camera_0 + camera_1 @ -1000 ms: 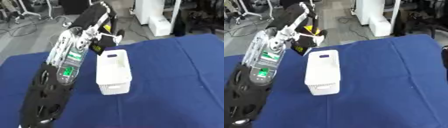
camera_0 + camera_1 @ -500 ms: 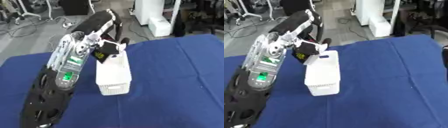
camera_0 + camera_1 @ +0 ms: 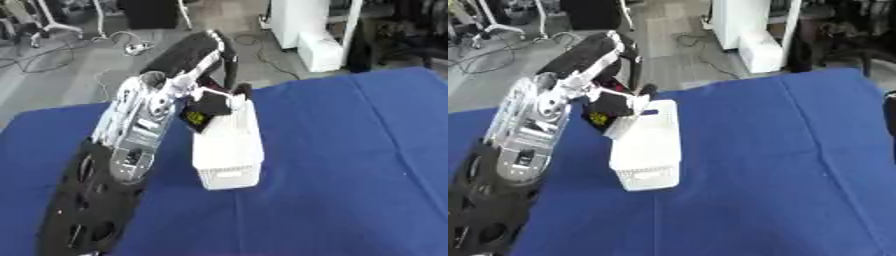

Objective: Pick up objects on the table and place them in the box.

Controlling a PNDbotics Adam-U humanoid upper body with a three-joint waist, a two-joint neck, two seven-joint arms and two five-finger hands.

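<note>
The left hand (image 3: 229, 97) curled round a dark packet (image 3: 204, 113), which hung at the box's (image 3: 229, 150) far left rim, its opening just right of the packet.

It looked like a robotics lab/workshop: grey floor w/ loose cables (image 3: 105, 42), white equipment cabinet (image 3: 306, 30), wheeled stand legs (image 3: 48, 20) behind a blue-clothed table (image 3: 350, 150).
</note>
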